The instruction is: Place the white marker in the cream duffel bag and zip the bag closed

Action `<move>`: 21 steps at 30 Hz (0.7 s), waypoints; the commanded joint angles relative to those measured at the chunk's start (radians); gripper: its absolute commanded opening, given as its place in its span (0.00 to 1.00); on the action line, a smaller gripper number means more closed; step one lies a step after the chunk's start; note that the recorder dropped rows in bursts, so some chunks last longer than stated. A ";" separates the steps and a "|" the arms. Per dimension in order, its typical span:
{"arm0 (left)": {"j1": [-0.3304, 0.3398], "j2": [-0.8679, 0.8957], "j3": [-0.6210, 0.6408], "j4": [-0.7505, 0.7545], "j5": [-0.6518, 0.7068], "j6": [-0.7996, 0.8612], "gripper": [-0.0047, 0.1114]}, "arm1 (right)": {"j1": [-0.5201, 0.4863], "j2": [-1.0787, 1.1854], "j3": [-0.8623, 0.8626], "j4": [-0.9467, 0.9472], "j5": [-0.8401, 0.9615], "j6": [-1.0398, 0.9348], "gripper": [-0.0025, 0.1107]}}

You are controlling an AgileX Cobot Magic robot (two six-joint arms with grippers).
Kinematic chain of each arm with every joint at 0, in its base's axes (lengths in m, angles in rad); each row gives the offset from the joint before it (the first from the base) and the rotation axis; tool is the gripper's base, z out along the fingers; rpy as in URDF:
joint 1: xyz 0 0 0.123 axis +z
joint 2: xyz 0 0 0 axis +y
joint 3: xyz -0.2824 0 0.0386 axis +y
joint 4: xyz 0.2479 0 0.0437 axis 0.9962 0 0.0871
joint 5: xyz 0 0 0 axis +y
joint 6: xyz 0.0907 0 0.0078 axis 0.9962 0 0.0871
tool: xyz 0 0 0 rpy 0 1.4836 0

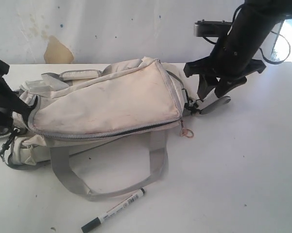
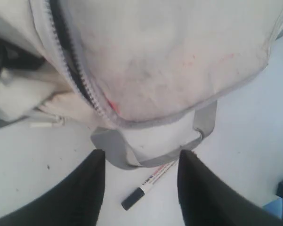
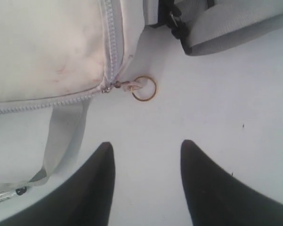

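Ahead of my left tool, spread and empty, the white marker lies slantwise on the desk, just beside the grey strap of the cream duffel bag; my right tool, equally spread and empty, hovers farther off.

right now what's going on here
Two robot arms flank a cream duffel bag on a white table. The white marker lies on the table by the bag's strap, not yet inside. The left claw hangs open by the bag's left end, the right claw open near the zip's ring pull; neither holds anything.
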 commanded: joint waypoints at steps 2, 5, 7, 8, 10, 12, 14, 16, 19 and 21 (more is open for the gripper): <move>-0.005 -0.007 0.132 -0.127 -0.050 -0.014 0.45 | -0.004 -0.150 0.172 0.001 -0.129 -0.038 0.39; -0.005 -0.007 0.183 -0.221 -0.115 0.029 0.45 | -0.004 -0.234 0.278 0.001 -0.205 -0.064 0.39; -0.014 -0.007 0.202 -0.259 -0.155 0.038 0.45 | -0.002 -0.284 0.332 0.003 -0.241 -0.091 0.39; -0.021 -0.007 0.208 -0.274 -0.175 0.038 0.45 | -0.002 -0.311 0.370 0.003 -0.263 -0.099 0.39; -0.035 -0.007 0.210 -0.280 -0.224 0.038 0.45 | -0.002 -0.356 0.423 0.003 -0.292 -0.100 0.39; -0.044 -0.007 0.210 -0.291 -0.260 0.038 0.45 | -0.002 -0.389 0.470 0.003 -0.322 -0.108 0.39; -0.046 -0.005 0.210 -0.301 -0.282 0.038 0.45 | -0.002 -0.417 0.515 0.003 -0.353 -0.120 0.39; -0.046 -0.005 0.210 -0.306 -0.289 0.034 0.45 | -0.002 -0.436 0.552 0.003 -0.383 -0.120 0.39; -0.046 -0.005 0.210 -0.300 -0.288 0.034 0.45 | -0.002 -0.454 0.586 0.003 -0.410 -0.120 0.39; -0.046 -0.005 0.210 -0.296 -0.286 0.034 0.45 | -0.002 -0.455 0.594 0.003 -0.417 -0.120 0.39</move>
